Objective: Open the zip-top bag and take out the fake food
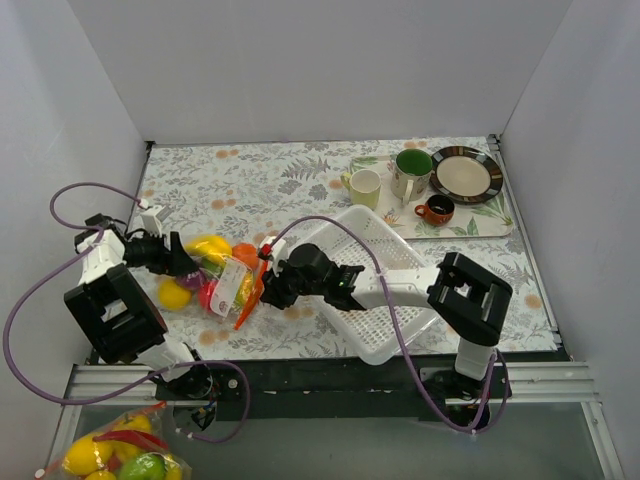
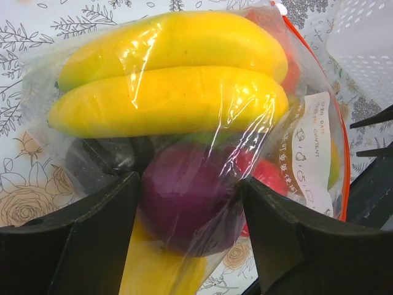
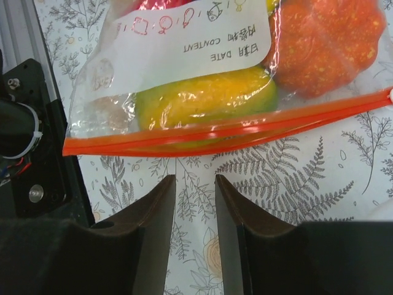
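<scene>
Just left of the white perforated plastic basket, the clear crinkly zip-top bag lies on the leaf-printed tablecloth, bulging with glossy fake food: smooth yellow bananas, a round purple piece, a ribbed orange piece. The left gripper is closing on its closed end, black fingers to either side of the purple piece. The right gripper has its jaws slightly apart and empty, just short of the red zip strip.

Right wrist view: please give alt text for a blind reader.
A clear plastic zip-top bag of glossy plastic fake food lies on a leaf-printed cloth, orange-red zip strip nearest. The right hand has parted black fingers just short of it.
</scene>
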Robot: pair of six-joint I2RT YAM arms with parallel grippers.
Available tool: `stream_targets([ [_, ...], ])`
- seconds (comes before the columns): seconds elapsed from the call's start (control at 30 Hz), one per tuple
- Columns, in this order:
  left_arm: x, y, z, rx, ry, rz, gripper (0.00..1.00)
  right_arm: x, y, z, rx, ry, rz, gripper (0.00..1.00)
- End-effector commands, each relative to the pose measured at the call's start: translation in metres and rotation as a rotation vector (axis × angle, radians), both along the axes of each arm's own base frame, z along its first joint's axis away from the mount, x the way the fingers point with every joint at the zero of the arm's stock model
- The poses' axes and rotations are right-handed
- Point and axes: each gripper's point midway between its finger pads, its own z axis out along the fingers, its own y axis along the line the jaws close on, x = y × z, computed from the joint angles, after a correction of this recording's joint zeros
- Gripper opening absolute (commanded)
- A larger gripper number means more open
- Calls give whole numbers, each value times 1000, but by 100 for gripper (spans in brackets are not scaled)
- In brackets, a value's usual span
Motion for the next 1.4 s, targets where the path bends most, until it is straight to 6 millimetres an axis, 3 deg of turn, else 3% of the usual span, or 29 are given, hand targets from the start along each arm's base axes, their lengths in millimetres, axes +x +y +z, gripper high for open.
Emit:
stream_targets([
  [0.0,-2,0,-10,-3,-2,-21,62,21,7,-21,-77,-23,-49,42],
  [0.23,-3,-4,-12,-21,0,-42,54,33,33,-20,-86,-48,-25,47],
  [0.33,-4,-1,-20,-4,14,-51,43,27,33,-31,-108,-27,-6,51],
  [0.37,-4,0,-22,0,16,-50,35,25,32,-33,-112,-24,-4,62],
  [0.47,-5,0,-28,5,17,-53,27,16,24,-38,-126,-18,-19,95],
  [0.5,-4,0,-29,4,13,-55,22,11,22,-40,-125,-19,-20,99],
  [0.73,-9,-5,-35,-6,20,-63,8,7,32,-29,-75,-26,-56,98],
  [0.87,-18,-8,-38,16,21,-86,2,27,35,-24,-73,-66,-162,98],
  [1.03,-27,-11,-42,31,33,-104,0,28,47,-10,-27,-63,-167,99],
  [1.23,-31,-15,-43,15,38,-122,0,21,56,-16,-41,-60,-146,98],
  [1.37,-31,-13,-42,35,35,-126,0,17,47,-41,-143,-39,-134,99],
])
